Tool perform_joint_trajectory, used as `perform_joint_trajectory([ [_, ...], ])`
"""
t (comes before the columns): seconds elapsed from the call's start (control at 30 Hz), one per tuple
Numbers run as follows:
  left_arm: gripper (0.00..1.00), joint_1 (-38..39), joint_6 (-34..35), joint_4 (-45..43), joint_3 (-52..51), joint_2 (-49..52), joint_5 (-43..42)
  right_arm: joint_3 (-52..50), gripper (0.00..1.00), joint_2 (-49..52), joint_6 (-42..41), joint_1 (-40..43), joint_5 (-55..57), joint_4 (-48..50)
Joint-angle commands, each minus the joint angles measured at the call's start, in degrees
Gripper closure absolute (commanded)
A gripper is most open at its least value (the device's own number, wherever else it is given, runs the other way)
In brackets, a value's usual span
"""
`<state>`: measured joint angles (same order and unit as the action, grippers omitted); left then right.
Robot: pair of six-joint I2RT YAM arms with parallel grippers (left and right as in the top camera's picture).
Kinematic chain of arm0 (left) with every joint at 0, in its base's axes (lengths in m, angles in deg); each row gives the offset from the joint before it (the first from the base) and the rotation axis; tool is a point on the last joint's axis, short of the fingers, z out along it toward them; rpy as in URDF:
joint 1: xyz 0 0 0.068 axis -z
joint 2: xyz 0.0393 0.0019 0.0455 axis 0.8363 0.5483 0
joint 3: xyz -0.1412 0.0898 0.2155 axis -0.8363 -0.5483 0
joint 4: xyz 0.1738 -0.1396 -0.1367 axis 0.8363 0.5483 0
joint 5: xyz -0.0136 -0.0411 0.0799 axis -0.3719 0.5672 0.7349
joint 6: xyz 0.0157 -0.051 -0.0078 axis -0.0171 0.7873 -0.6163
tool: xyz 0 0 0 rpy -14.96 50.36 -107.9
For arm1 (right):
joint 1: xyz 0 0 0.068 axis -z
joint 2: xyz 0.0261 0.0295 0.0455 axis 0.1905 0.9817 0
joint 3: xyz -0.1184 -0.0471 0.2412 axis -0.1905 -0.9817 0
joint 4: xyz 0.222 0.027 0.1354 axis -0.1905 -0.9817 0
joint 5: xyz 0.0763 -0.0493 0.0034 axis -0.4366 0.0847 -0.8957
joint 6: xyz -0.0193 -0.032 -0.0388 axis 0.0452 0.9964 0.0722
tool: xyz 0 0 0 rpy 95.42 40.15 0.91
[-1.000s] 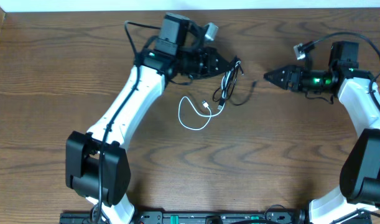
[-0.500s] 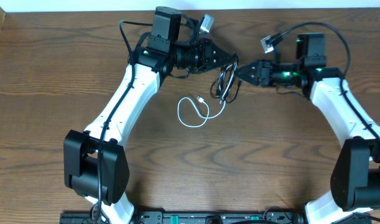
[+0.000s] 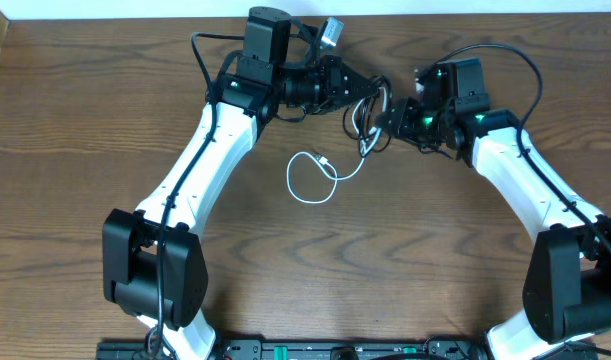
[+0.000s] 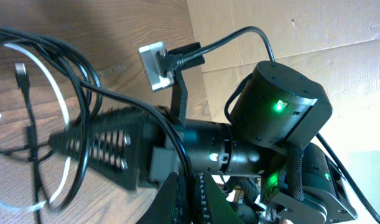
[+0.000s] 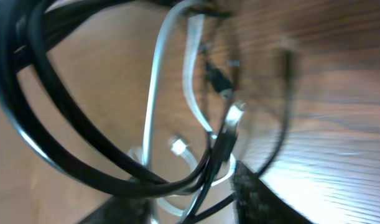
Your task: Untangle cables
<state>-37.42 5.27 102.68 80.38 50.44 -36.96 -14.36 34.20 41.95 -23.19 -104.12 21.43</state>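
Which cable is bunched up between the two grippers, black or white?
The black cable: its loops sit between the left gripper and right gripper. The white cable trails off into an open loop on the table.

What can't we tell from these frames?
- Right tool: open or shut on the black cable? Overhead it is dark on dark and too small, and the right wrist view is motion-blurred.
- Where the black cable and white cable cross: overhead, too small to trace between the left tool and the right tool.
- The spot where the left tool pinches the black cable: overhead, hidden by the tool itself.
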Motion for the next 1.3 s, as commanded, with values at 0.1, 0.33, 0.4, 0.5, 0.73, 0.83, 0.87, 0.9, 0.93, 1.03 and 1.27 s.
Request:
perform_joint_trajectory([
  [0.1,0.93,-0.04,0.31,-0.48,0.33,0.07,-1.84,0.02,0.91,0.50,-0.44,0.50,23.74,-1.25],
  [0.33,0.93,-0.04,2.45,-1.01,0.35,-0.15,-2.29,0.00,0.99,0.55,3.74,3.89,24.11,-2.47],
  [0.4,0.92,-0.35,2.45,-1.11,0.35,-0.66,-2.32,0.00,0.99,0.55,6.45,5.81,22.77,-4.07],
  [0.5,0.93,-1.09,2.45,-1.11,0.35,-1.29,-2.32,0.02,0.99,0.57,8.55,8.09,20.79,-6.38],
  [0.73,0.93,-6.38,2.36,-1.11,0.35,-3.54,-2.23,0.02,0.99,0.57,9.99,15.56,20.70,-14.51],
  [0.83,0.93,-10.32,1.57,-1.01,0.35,-3.74,-2.19,0.00,0.99,0.57,10.01,18.43,20.50,-16.76],
  [0.87,0.93,-11.52,0.76,-0.57,0.35,-3.74,-1.77,0.00,0.99,0.57,10.58,19.08,19.87,-17.09],
  [0.9,0.92,-12.74,-0.48,0.44,0.35,-3.74,-0.68,0.00,0.99,0.57,11.72,19.74,18.67,-17.31],
  [0.93,0.93,-13.99,-2.05,2.08,0.33,-3.74,0.96,0.02,0.99,0.57,12.66,20.28,17.38,-17.46],
  [1.03,0.93,-17.44,-8.81,9.14,0.33,-3.67,8.00,0.02,0.99,0.57,18.03,21.24,8.70,-17.44],
  [1.27,0.92,-19.32,-19.30,19.50,0.33,-3.67,19.30,0.15,0.99,-0.11,26.25,20.37,-13.70,-17.97],
])
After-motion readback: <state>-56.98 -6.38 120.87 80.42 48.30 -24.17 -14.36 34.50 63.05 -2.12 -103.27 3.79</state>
